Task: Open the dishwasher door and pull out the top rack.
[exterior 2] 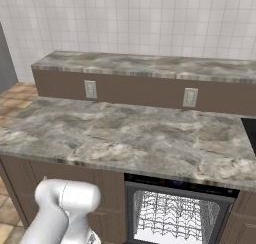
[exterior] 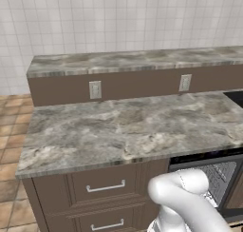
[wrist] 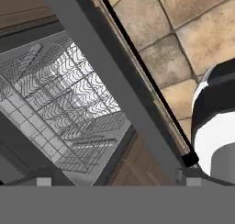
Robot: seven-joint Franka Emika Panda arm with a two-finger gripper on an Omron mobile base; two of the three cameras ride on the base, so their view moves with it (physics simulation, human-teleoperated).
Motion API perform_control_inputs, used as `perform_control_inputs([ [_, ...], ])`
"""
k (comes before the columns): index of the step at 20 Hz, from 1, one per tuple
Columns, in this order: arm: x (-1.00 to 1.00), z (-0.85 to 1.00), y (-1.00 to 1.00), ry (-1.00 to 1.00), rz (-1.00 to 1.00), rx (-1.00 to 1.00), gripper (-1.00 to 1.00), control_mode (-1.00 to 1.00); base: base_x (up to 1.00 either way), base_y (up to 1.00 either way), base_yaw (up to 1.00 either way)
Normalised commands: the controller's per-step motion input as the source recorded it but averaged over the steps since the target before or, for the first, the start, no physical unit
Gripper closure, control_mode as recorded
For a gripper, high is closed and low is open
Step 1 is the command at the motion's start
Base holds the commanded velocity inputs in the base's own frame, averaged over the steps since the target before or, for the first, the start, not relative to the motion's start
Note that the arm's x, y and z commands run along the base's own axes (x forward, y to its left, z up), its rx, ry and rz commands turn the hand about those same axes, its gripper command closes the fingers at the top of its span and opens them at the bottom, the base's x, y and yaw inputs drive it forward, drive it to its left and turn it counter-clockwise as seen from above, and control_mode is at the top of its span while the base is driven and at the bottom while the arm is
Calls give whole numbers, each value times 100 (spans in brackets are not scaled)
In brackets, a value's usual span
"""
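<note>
The hand (wrist: 114, 181) hangs low beside the dishwasher door's (wrist: 114, 81) edge; whether its fingers are apart cannot be told. The door is swung open under the bench's (exterior 2: 150, 138) front edge. The top rack (exterior 2: 172, 213) sits inside, not yet pulled; reaching in, the hand could snag the tines or knock the door.

We see the rack (wrist: 69, 94) inside the dishwasher, above and left of our jaws. The door's (wrist: 110, 81) edge crosses just above them, floor tiles (wrist: 183, 48) beyond it to the right. The counter (exterior 2: 125, 133) lies over the dishwasher, drawers (exterior: 104, 188) to its left.
</note>
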Motion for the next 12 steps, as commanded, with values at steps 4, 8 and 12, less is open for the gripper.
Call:
perform_control_inputs([
  [4,0,100,0,46,-5,13,-100,-100,0,0,0],
  [8,1,100,0,46,-7,14,-100,-100,0,0,0],
  [12,1,100,0,46,-8,16,-100,-100,0,0,0],
])
